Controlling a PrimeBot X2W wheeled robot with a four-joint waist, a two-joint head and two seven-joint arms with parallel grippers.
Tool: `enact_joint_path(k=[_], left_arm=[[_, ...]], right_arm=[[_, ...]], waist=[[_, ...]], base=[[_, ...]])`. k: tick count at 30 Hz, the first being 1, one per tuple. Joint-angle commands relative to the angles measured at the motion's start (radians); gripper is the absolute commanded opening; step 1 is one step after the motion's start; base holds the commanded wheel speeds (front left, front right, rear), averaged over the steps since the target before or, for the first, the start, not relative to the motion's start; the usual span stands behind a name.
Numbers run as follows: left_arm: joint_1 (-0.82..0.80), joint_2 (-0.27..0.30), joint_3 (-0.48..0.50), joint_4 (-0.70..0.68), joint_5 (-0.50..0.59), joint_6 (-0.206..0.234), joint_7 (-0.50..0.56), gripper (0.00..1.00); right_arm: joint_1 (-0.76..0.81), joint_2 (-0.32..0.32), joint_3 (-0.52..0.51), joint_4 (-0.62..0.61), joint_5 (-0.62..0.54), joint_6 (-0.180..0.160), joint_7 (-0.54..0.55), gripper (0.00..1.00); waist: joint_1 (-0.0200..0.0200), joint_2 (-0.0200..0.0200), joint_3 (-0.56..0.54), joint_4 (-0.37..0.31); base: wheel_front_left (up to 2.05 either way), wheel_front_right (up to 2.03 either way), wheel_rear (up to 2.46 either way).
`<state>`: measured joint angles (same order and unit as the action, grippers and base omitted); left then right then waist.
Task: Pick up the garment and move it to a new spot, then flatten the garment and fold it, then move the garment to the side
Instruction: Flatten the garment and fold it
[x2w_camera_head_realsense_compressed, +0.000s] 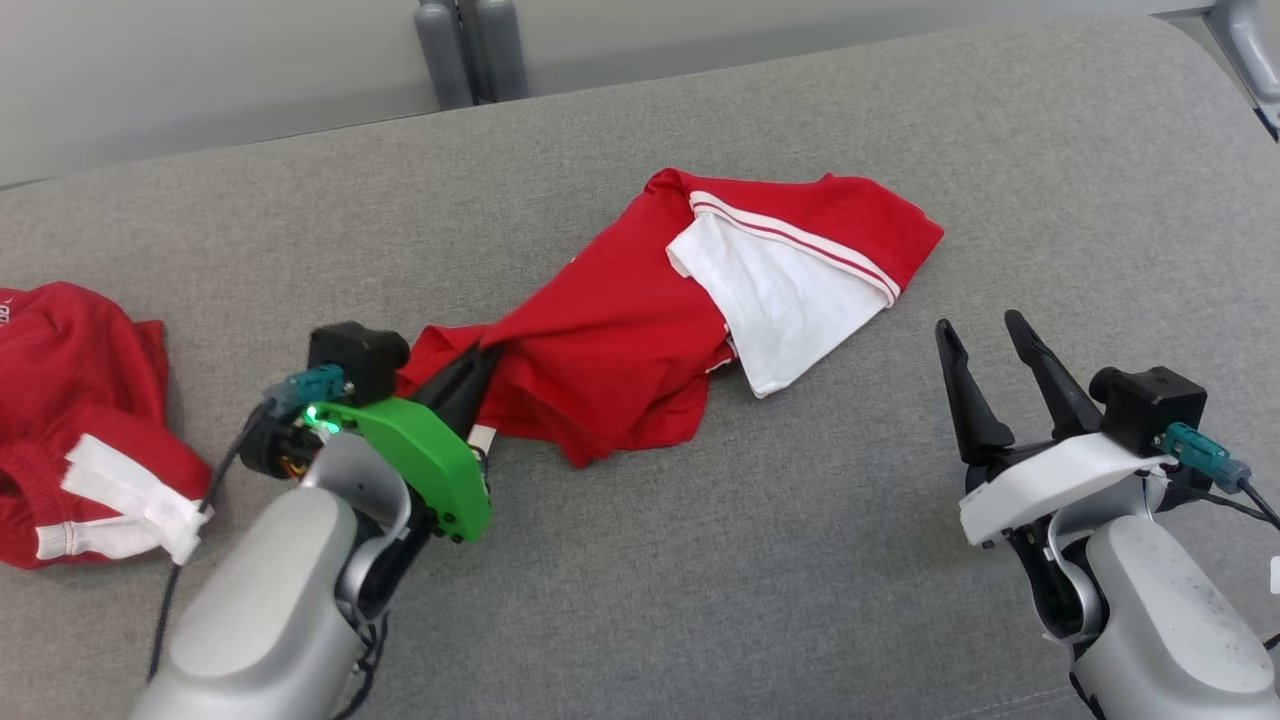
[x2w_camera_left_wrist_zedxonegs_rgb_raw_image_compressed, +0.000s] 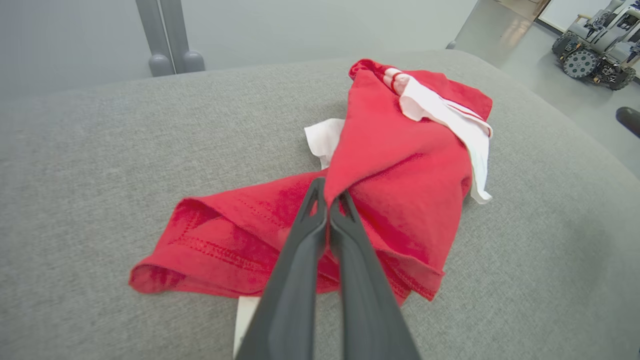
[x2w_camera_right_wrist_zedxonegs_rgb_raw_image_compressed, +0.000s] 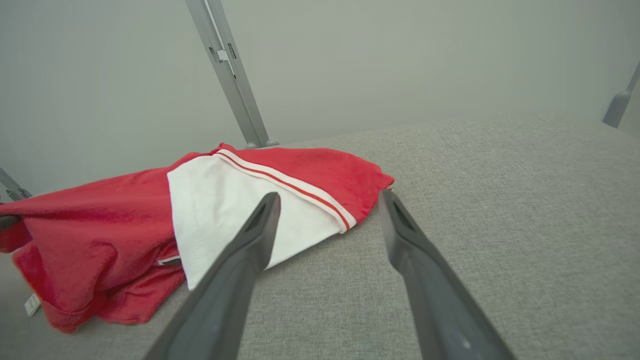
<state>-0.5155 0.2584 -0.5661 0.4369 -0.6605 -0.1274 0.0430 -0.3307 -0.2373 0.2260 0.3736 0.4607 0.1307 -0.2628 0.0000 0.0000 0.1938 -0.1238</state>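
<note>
The garment (x2w_camera_head_realsense_compressed: 620, 340) is red with a white panel and red-striped white trim, lying crumpled on the grey cushioned surface (x2w_camera_head_realsense_compressed: 800, 560). My left gripper (x2w_camera_head_realsense_compressed: 485, 358) is shut on a pinched fold of its red cloth at the garment's left end. In the left wrist view the two fingers (x2w_camera_left_wrist_zedxonegs_rgb_raw_image_compressed: 327, 192) press together with the fabric (x2w_camera_left_wrist_zedxonegs_rgb_raw_image_compressed: 395, 165) rising from between the tips. My right gripper (x2w_camera_head_realsense_compressed: 985, 335) stands open to the right of the garment, apart from it. In the right wrist view its spread fingers (x2w_camera_right_wrist_zedxonegs_rgb_raw_image_compressed: 327, 197) frame only the right corner of the white panel (x2w_camera_right_wrist_zedxonegs_rgb_raw_image_compressed: 225, 210).
A second red garment with white strips (x2w_camera_head_realsense_compressed: 80, 420) lies at the left edge of the surface. Grey posts (x2w_camera_head_realsense_compressed: 470, 50) stand behind the far edge. Another wheeled robot (x2w_camera_left_wrist_zedxonegs_rgb_raw_image_compressed: 595, 45) stands on the floor beyond the surface.
</note>
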Motion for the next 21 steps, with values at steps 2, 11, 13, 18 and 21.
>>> enact_joint_path(k=[2, 11, 13, 18, 21], left_arm=[[-0.039, 0.052, 0.017, -0.048, 0.016, -0.002, 0.022, 0.00], [-0.174, 0.243, 0.067, -0.090, -0.030, -0.004, 0.170, 0.00], [-0.206, 0.275, 0.063, -0.058, -0.040, -0.004, 0.163, 0.00], [-0.284, 0.354, 0.007, 0.025, -0.042, -0.004, 0.104, 0.00], [-0.316, 0.382, -0.048, 0.092, -0.048, -0.004, 0.056, 0.00]], right_arm=[[0.015, 0.006, -0.003, -0.002, -0.011, 0.000, -0.003, 1.00], [-0.010, 0.030, 0.015, 0.000, -0.008, 0.000, -0.003, 1.00], [-0.021, 0.034, 0.022, 0.002, -0.003, 0.000, -0.003, 1.00], [-0.043, 0.044, 0.030, 0.006, 0.003, 0.000, -0.003, 1.00], [-0.051, 0.048, 0.032, 0.007, 0.005, 0.000, -0.003, 1.00]], waist=[[0.0000, 0.0000, -0.014, 0.016], [0.0000, 0.0000, 0.002, -0.007], [0.0000, 0.0000, 0.016, -0.025], [0.0000, 0.0000, 0.058, -0.074], [0.0000, 0.0000, 0.078, -0.100]], base=[[0.00, 0.00, 0.00], [0.00, 0.00, 0.00], [0.00, 0.00, 0.00], [0.00, 0.00, 0.00], [0.00, 0.00, 0.00]])
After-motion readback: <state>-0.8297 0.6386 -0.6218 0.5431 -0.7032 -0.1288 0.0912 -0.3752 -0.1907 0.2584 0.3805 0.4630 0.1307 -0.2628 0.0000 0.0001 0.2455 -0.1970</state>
